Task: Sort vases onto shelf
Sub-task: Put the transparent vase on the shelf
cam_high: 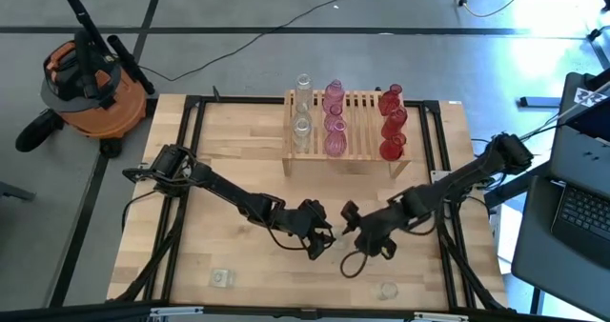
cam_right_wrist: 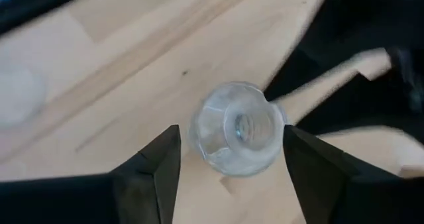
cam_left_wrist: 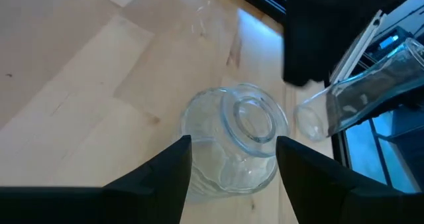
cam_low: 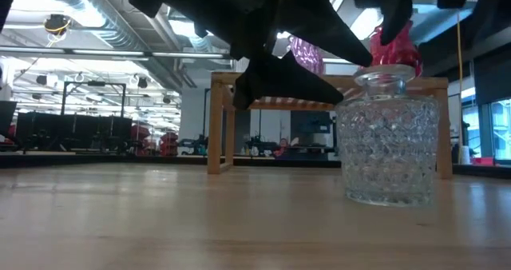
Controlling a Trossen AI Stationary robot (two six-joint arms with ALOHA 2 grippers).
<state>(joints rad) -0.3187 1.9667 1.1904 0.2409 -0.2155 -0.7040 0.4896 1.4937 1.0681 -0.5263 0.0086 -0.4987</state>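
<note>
Right now my left gripper hangs over the middle of the table with its 2 fingers about half open. Between them, a round clear glass vase is held above the planks. Its mouth faces up at my wrist, so its long axis is vertical and runs well off my line of approach. I judge my fingers already grip it, 1 on each side.

My right gripper is also parted but empty, and it looks down on the round clear vase held up by my left gripper. From above, the 2 grippers nearly meet tip to tip. Both are at this 1 vase.

Just beside that vase, my left wrist view shows a clear bottle tilted under a dark shape. What holds it I cannot make out.

Farther out, the wooden shelf sits at the far edge of the table. It carries clear vases on its left, pink vases in the middle and red vases on its right. By colour, the clear column looks like this vase's place.
</note>
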